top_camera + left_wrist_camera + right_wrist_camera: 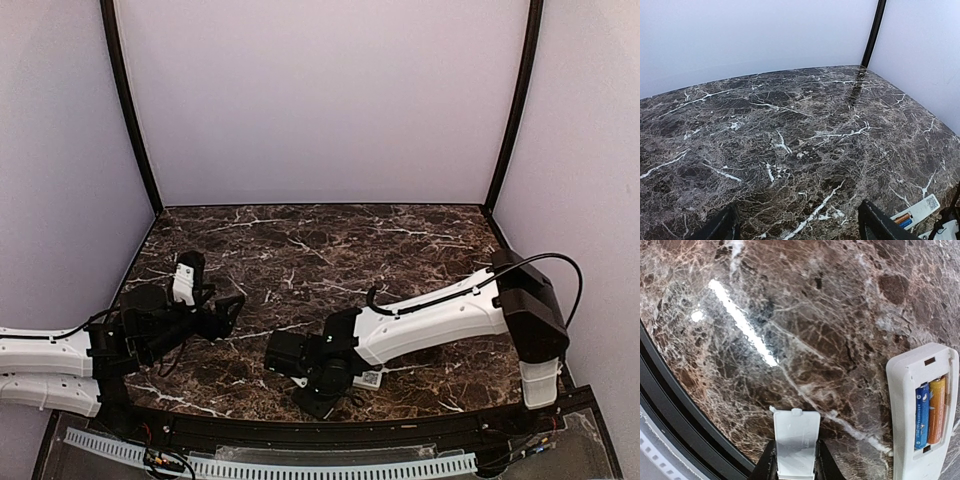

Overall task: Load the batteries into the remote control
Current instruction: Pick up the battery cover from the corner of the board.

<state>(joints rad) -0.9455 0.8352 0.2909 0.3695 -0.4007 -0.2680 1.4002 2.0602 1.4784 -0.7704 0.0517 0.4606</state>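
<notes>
Right gripper [795,460] was clamped on the small flat white plastic cover [796,440]. Slim white plastic remote control [920,410] lay back-up on the dark marble counter [790,315] w/ orange and blue batteries [930,412] seated. Left gripper [797,227] stood apart, empty. Next, probably: align cover tabs w/ slot, slide flat, no forcing.

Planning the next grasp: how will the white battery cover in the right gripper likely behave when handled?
The cover looks like a thin flat plastic plate, so probably light and fairly stiff. Its smooth face may slip between the right gripper's fingers, which pinch only its lower end. The small tabs at its top edge look delicate and might snap if forced into the remote.
</notes>
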